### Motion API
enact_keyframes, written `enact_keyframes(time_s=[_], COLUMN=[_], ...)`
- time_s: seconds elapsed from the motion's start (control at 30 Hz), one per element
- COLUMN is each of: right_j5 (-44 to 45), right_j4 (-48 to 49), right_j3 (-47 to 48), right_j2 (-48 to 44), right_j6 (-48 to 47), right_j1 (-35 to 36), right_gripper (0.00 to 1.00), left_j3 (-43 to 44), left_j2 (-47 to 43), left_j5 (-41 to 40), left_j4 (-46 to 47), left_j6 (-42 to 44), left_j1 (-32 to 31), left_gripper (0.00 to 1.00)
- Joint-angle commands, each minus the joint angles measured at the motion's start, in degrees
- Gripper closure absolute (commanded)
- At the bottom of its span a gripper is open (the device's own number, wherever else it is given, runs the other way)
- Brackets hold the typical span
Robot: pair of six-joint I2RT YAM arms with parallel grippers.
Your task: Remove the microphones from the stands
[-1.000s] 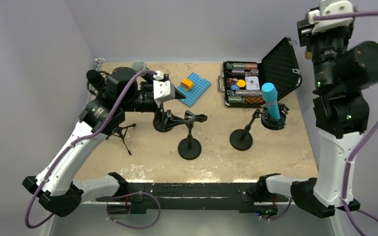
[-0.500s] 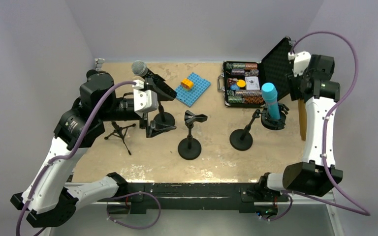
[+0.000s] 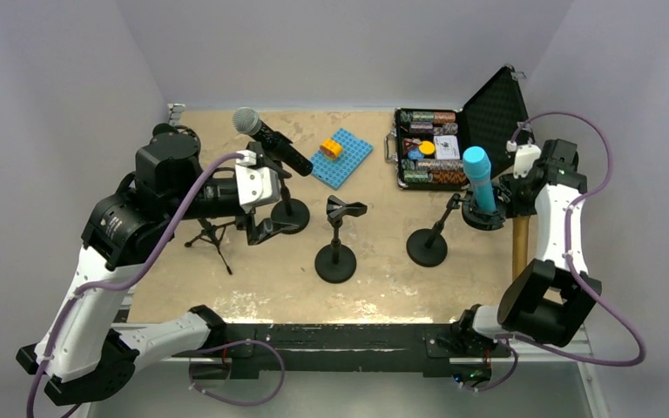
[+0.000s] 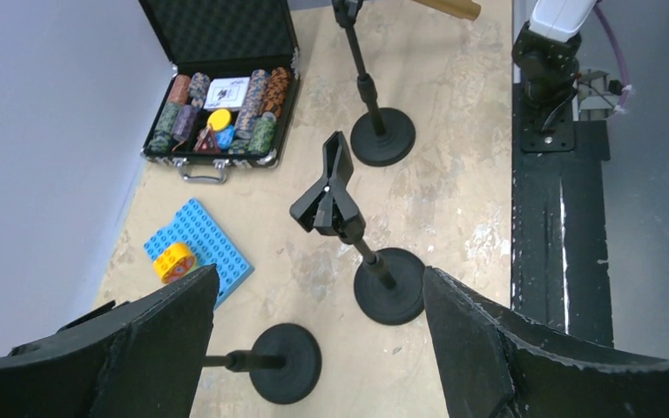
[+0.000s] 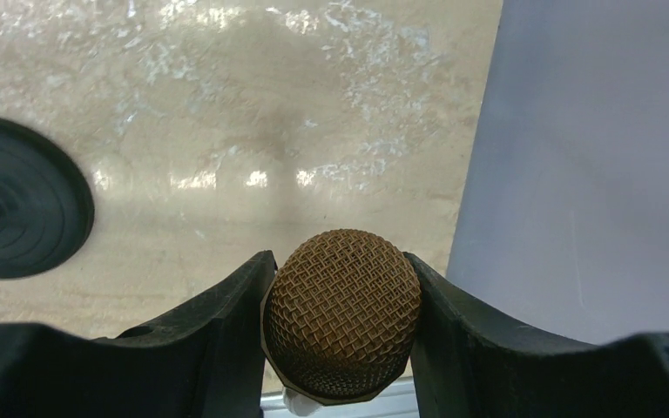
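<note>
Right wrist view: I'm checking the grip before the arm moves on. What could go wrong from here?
1. The right gripper holds the gold microphone only by its round mesh head, right at the edge of the table; it might slip and fall off.
2. The open left gripper hangs near the black microphone on its stand and could tip it.

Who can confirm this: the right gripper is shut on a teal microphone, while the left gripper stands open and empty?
Wrong on the microphone. The right gripper is shut on a golden-brown mesh-headed microphone, not a teal one, as the right wrist view shows. The left gripper does stand open and empty.
</note>
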Motion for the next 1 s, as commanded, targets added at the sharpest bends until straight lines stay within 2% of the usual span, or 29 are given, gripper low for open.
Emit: enact_keyframes(time_s=[0.0, 0.13, 0.27, 0.47, 0.6, 0.73, 0.87, 0.97], right_j5=[-5.3, -6.7, -7.7, -6.9, -5.3, -2.4, -2.1, -1.8], right_j4=[8.0, 12.9, 14.6, 15.2, 16.4, 19.1, 18.9, 19.0], right_j3=[-2.4, -10.3, -15.3, -14.9, -13.8, -13.3, -12.4, -12.4], right_j2=[3.2, 3.3, 3.9, 8.8, 10.7, 12.6, 14.2, 14.9], right_j6=[-0.3, -0.8, 0.9, 3.5, 1.5, -1.9, -1.4, 0.2], right_j1=[-3.5, -3.7, -3.7, -3.7, -3.7, -3.7, -3.7, -3.7], right_gripper=[1.00, 1.00, 1.00, 1.00, 0.99, 0.92, 0.82, 0.63], left_j3=[2.7, 5.9, 7.9, 5.9, 4.9, 6.7, 8.2, 8.4], left_j2=[1.4, 4.9, 6.7, 4.8, 4.3, 4.8, 5.5, 6.0], left_j5=[-5.5, -11.0, -11.6, -6.6, -7.3, -8.6, -9.1, -8.8], left_j4=[-4.8, -8.3, -7.9, -7.2, -6.0, -6.5, -7.0, -7.0], left_j6=[4.5, 8.5, 9.2, 6.1, 4.3, 5.1, 5.6, 5.6], left_j1=[-0.2, 0.4, 0.9, 0.9, 0.9, 1.1, 1.1, 1.1], left_gripper=[0.09, 0.09, 0.09, 0.09, 0.09, 0.09, 0.09, 0.09])
